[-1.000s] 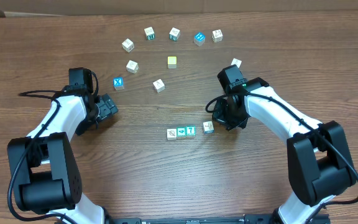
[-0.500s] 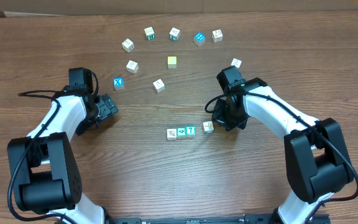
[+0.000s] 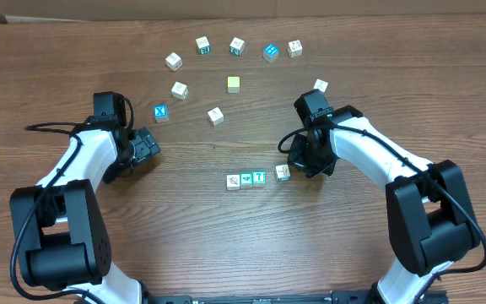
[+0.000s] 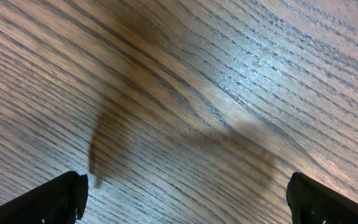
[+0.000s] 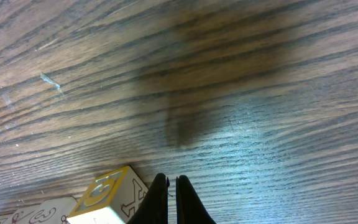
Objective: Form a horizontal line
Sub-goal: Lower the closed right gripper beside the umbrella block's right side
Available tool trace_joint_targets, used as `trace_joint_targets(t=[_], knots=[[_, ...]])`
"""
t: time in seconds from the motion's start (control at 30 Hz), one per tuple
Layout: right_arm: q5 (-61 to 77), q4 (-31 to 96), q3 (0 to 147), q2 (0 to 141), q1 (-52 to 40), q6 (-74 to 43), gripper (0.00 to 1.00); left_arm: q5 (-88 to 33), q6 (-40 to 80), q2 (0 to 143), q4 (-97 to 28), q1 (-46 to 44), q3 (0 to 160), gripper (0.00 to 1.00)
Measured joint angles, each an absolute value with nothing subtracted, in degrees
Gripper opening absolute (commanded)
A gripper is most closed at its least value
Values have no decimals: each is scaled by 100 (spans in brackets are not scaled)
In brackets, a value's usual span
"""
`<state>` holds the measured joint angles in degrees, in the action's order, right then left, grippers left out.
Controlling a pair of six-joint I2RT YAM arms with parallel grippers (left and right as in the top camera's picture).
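Note:
Three small cubes (image 3: 246, 179) sit touching in a short row, one white-faced and two teal, the right one marked 7. A fourth cube (image 3: 283, 172) lies a little to their right and slightly farther back, with a small gap between. My right gripper (image 3: 292, 166) is shut and empty, low over the table just right of that cube. In the right wrist view its shut tips (image 5: 171, 200) stand beside the cube's yellow-framed face (image 5: 107, 191). My left gripper (image 3: 148, 145) hovers open at the left, its fingers (image 4: 61, 196) wide apart over bare wood.
Several loose letter cubes lie in an arc at the back, among them a bright blue one (image 3: 270, 52). Nearer are a plain pale-yellow cube (image 3: 234, 84), a blue X cube (image 3: 161, 112) close to the left arm, and a white cube (image 3: 320, 85) behind the right arm.
The right arm has edged very slightly downward. The cubes and the left arm have not moved.

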<state>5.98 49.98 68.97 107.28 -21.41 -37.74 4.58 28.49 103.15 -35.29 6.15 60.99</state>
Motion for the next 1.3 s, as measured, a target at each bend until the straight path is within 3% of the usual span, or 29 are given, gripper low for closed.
trace_joint_targets(t=[1.3], knots=[[961,4995,6897,11004,-1798,-3765,4,458,2849,10315,-3529,615,6099,99]])
